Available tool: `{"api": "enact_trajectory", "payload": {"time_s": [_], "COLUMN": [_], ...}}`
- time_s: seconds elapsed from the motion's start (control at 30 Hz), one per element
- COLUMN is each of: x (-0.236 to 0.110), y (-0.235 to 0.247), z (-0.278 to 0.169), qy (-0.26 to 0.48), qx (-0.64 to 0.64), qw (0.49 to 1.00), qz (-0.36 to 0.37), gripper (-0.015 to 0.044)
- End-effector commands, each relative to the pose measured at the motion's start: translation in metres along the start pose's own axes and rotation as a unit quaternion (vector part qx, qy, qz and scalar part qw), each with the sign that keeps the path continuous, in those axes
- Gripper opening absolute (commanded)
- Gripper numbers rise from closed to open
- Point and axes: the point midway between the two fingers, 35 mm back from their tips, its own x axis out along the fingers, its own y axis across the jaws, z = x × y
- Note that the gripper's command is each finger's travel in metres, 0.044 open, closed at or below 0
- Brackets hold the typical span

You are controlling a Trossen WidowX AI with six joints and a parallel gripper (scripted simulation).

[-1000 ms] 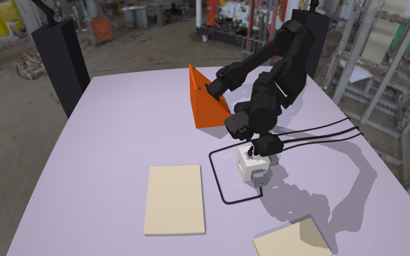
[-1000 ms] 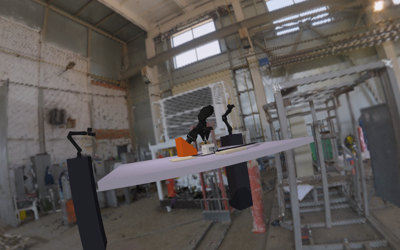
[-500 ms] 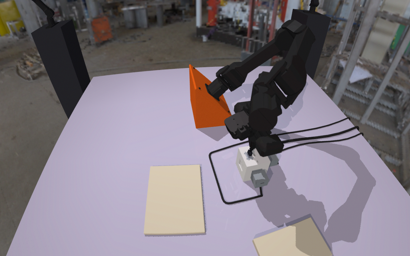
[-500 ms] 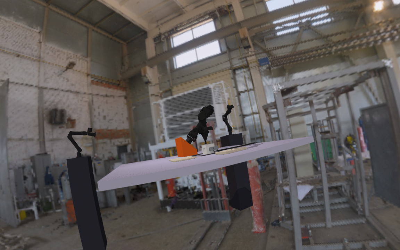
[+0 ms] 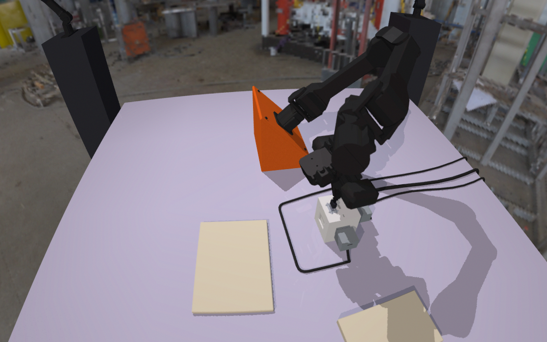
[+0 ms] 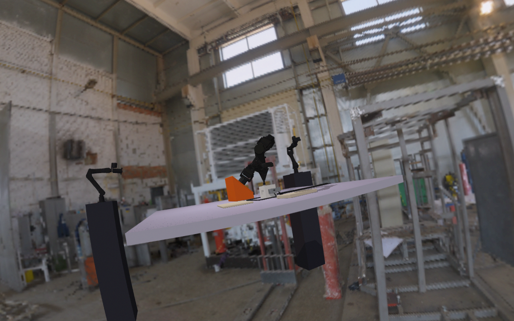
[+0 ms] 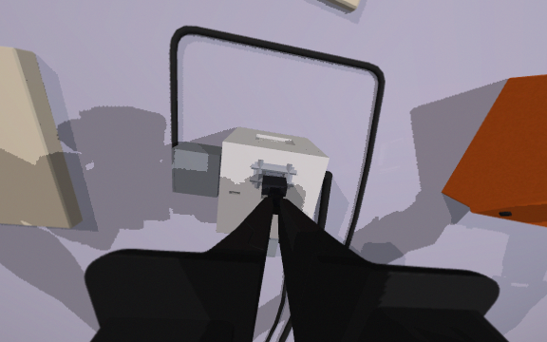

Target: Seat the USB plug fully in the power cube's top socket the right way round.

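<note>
The USB plug [image 7: 274,185] sticks up from the socket on top of the white power cube [image 7: 302,157], pinched between the gripper [image 7: 273,201] and its tapered black fingers. A grey block plug [image 7: 196,168] juts from the cube's side; black cables [image 7: 373,119] loop round it. A matte orange wedge [image 5: 273,140] and flat beige slabs [image 5: 232,265] lie near on the lilac table [image 5: 139,170].
</note>
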Motion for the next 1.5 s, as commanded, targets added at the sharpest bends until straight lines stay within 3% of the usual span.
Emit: {"api": "enact_trajectory", "payload": {"time_s": [0.0, 1.47], "x": [-0.002, -0.027], "y": [0.000, 0.000], "z": [0.000, 0.000], "qy": [0.000, 0.000], "qx": [-0.001, -0.024], "qw": [1.000, 1.000], "qz": [-0.001, 0.001], "gripper": [0.0000, 0.0000]}}
